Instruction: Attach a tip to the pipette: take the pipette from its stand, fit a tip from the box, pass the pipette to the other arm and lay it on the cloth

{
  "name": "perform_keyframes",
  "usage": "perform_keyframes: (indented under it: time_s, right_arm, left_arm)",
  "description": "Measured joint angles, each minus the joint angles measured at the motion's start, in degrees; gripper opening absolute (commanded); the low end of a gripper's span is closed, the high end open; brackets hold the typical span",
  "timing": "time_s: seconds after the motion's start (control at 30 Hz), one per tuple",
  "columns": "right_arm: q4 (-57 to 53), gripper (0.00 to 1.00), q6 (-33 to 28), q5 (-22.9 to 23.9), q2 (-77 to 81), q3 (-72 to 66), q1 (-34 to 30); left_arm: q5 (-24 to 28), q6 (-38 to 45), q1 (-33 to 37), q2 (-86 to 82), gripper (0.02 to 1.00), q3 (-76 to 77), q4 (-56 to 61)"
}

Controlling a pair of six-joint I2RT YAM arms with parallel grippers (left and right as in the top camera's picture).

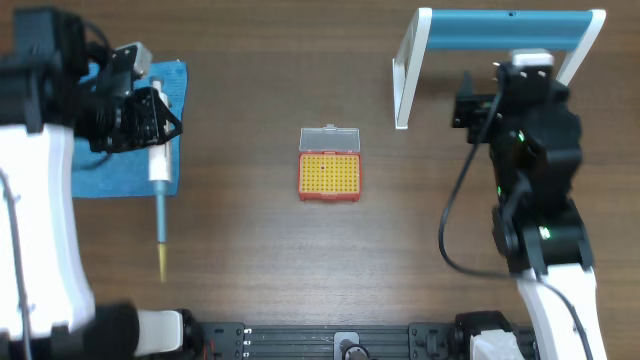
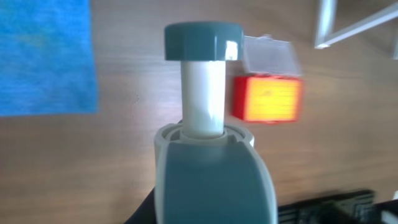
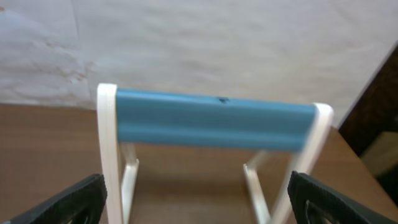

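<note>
Evidently poised for the lay-down, the left gripper [image 1: 145,115] is clamped on the pipette [image 1: 160,170] at the right edge of the cloth [image 1: 100,175], its yellow tip [image 1: 163,262] pointing near. The right gripper [image 3: 199,202] is spread apart and empty, facing the stand [image 3: 211,118].

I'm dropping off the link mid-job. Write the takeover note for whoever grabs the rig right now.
Left end effector: shut on the pipette, apparently held above the blue cloth by its right edge; yellow tip fitted, pointing toward the arm bases.
Right end effector: open, empty, facing the empty stand.
Tip box: open, mid-table.
Done: pickup, tip fit, handover.
Left: lay the pipette on the cloth and release.
</note>
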Motion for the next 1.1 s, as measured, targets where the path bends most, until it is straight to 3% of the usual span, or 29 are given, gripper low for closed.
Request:
perform_keyframes:
  time_s: [0.13, 0.27, 0.4, 0.43, 0.5, 0.53, 0.73, 1.1]
  right_arm:
    - [-11.96, 0.961, -1.05, 4.13, -17.57, -0.2, 0.0]
    - [-15.28, 0.958, -1.01, 4.96, -35.36, -6.34, 0.04]
    - [-9.92, 0.958, -0.98, 5.64, -48.81, -26.05, 0.04]
    - [0.94, 0.961, -0.74, 5.97, -50.86, -33.59, 0.04]
    - [22.62, 0.963, -0.35, 6.27, -52.63, -48.06, 0.07]
    - [24.65, 0.963, -0.13, 6.27, -52.57, -52.94, 0.07]
    - [13.27, 0.963, 0.13, 9.46, -52.28, -54.29, 0.07]
    - [12.85, 0.963, 0.13, 9.68, -51.98, -54.29, 0.04]
  left_arm:
    - [-6.1, 8.0, 1.99, 15.96, 0.025, 8.13, 0.31]
    - [-9.62, 12.41, 9.75, 23.39, 0.025, 8.79, 5.14]
    - [-14.45, 15.72, 13.64, 27.82, 0.025, 8.92, 12.46]
    - [-14.71, 16.26, 13.55, 28.63, 0.023, 8.94, 15.1]
    - [-15.23, 17.73, 13.55, 30.58, 0.025, 9.01, 19.45]
    - [-15.63, 18.84, 13.55, 32.17, 0.025, 9.03, 22.14]
    - [-16.46, 20.13, 11.61, 39.98, 0.025, 9.03, 33.31]
    - [-16.44, 12.96, 9.31, 49.13, 0.025, 9.03, 41.79]
